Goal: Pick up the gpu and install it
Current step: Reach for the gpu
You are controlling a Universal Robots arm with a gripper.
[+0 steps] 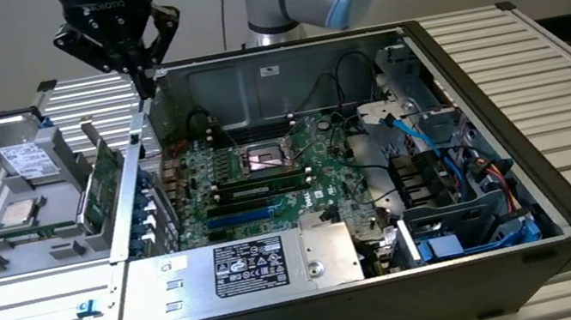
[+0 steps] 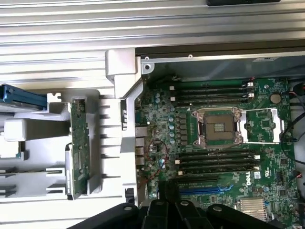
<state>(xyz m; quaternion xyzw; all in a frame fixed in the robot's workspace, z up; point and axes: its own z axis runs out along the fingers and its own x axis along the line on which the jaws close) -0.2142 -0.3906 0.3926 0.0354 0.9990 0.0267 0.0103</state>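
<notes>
- gripper (image 1: 143,84) closed on nothing, fingers pinched together, above the far corner of the open pc case (image 1: 477,58) on the exterior view's left
- gpu (image 1: 101,186) stands on edge in the grey rack (image 1: 28,248), just beside the case on the exterior view's left, apart from the gripper

Open computer case (image 1: 239,89); motherboard (image 1: 316,163), bare CPU socket (image 1: 265,159); hard drive (image 1: 27,160) in grey rack (image 1: 12,258).
</notes>
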